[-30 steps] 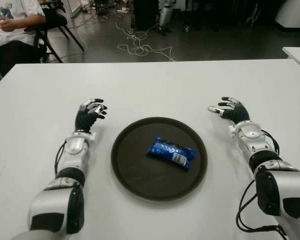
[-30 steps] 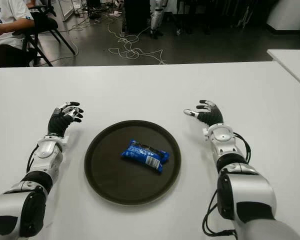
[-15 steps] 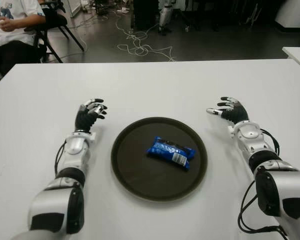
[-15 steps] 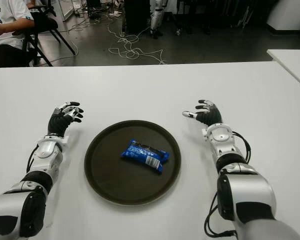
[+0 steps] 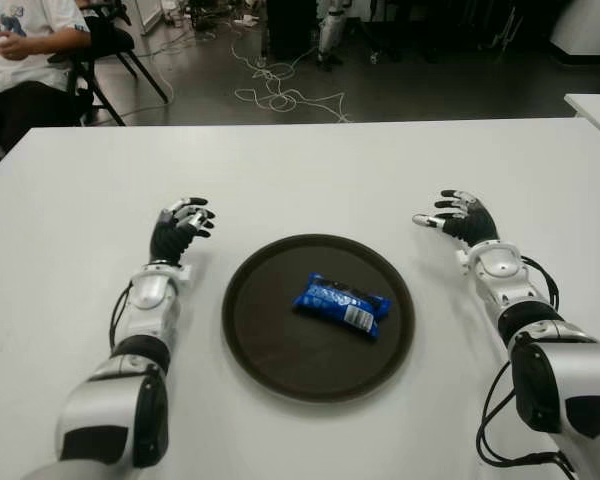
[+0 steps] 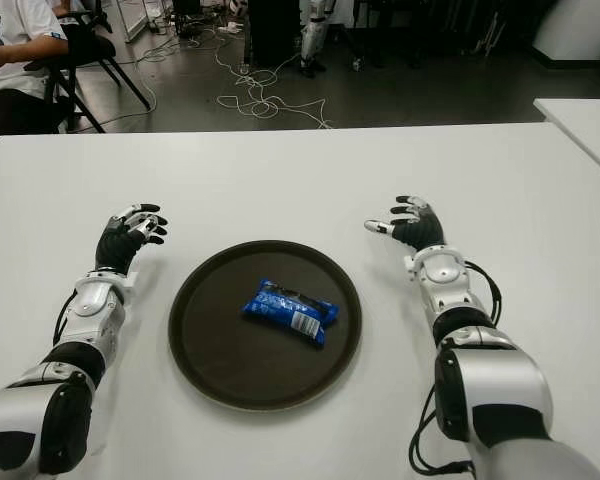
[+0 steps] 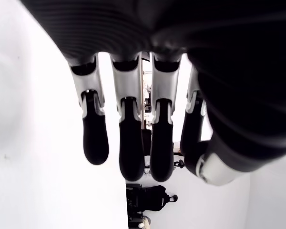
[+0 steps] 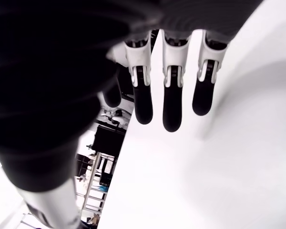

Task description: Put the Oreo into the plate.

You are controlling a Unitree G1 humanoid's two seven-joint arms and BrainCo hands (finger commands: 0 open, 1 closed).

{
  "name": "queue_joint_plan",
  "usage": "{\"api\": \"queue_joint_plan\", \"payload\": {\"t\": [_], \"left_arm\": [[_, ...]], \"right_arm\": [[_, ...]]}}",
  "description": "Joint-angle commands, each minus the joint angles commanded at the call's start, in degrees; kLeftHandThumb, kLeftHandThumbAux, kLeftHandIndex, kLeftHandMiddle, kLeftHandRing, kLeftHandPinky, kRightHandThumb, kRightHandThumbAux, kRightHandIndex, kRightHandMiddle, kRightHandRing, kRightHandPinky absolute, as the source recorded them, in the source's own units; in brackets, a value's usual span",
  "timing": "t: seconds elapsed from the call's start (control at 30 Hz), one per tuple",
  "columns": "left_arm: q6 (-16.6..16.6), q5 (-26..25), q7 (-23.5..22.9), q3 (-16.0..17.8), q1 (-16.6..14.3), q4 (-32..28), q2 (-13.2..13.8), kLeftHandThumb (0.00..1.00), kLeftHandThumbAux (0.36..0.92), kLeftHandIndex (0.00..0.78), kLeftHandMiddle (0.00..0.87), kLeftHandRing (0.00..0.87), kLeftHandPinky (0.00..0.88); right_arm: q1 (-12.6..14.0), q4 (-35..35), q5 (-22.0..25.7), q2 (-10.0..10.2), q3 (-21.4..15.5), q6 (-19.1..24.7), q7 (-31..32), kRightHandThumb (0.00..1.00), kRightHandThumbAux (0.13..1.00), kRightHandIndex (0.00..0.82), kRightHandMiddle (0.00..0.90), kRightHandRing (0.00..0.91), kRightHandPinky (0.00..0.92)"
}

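Your blue crinkled Oreo packet lay in the round dark brown plate; left hand and right hand flanked it, fingers loosely spread, empty.

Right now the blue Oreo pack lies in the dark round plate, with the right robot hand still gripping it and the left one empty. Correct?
Not quite. The Oreo pack does lie in the plate, but the right robot hand is off to the plate's right, open and empty, as the left eye view shows. The left robot hand is empty too.
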Motion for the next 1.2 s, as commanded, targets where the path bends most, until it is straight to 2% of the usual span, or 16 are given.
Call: {"api": "queue_joint_plan", "payload": {"t": [0.2,0.33,0.43,0.57,0.63,0.67,0.77,0.9,1.1,1.2], "left_arm": [[0.3,-1.3,-1.1,1.0,0.0,-0.7,-0.2,0.827,0.677,0.379,0.512,0.506,0.491],[0.4,-1.6,-1.2,1.2,-0.2,-1.7,-0.3,0.825,0.679,0.375,0.507,0.503,0.501],[-0.2,-2.1,-0.9,1.1,0.6,-4.2,-0.8,0.823,0.681,0.379,0.489,0.486,0.503],[-0.5,-2.2,-0.5,0.9,2.3,-7.1,-1.3,0.822,0.682,0.383,0.476,0.470,0.504],[-0.8,-2.1,-0.1,0.6,4.0,-9.1,-1.9,0.821,0.682,0.384,0.472,0.460,0.499],[-1.6,-1.9,0.1,0.3,6.6,-11.3,-2.5,0.821,0.682,0.385,0.471,0.458,0.497],[-2.2,-1.7,0.5,-0.2,10.7,-15.1,-3.4,0.732,0.703,0.399,0.398,0.418,0.463],[-2.1,-1.1,0.9,-0.5,13.3,-15.3,-3.0,0.693,0.712,0.402,0.350,0.377,0.423],[-0.7,-0.5,1.8,-0.9,15.0,-16.4,-1.5,0.678,0.718,0.401,0.315,0.328,0.372],[0.2,-0.7,2.0,-0.8,15.8,-17.1,-0.8,0.677,0.719,0.400,0.301,0.308,0.357]], "right_arm": [[0.6,-0.6,0.7,-0.1,-0.4,-2.6,0.9,0.000,0.792,0.218,0.286,0.298,0.299],[2.7,-2.2,1.4,-1.2,-0.6,-5.4,2.1,0.000,0.785,0.219,0.289,0.302,0.300],[4.9,-2.9,2.6,-2.4,-1.4,-7.2,3.3,0.000,0.775,0.212,0.285,0.301,0.310],[6.3,-3.5,3.4,-2.8,-1.7,-8.1,3.6,0.000,0.772,0.210,0.284,0.302,0.315],[7.4,-3.8,3.9,-2.5,-2.0,-8.9,3.6,0.000,0.772,0.209,0.285,0.305,0.318],[9.3,-4.7,4.5,-1.9,-2.5,-10.3,3.1,0.000,0.772,0.209,0.286,0.305,0.319],[12.1,-6.2,5.4,-1.1,-3.0,-12.3,2.5,0.000,0.758,0.221,0.299,0.315,0.324],[14.2,-8.6,5.8,-0.3,-3.1,-13.4,0.9,0.000,0.753,0.231,0.306,0.320,0.320],[17.2,-10.8,5.4,0.2,-2.7,-17.0,-0.5,0.008,0.751,0.237,0.312,0.328,0.347],[18.3,-10.8,4.6,0.0,-2.1,-18.9,-1.3,0.026,0.719,0.231,0.308,0.325,0.350]]}}
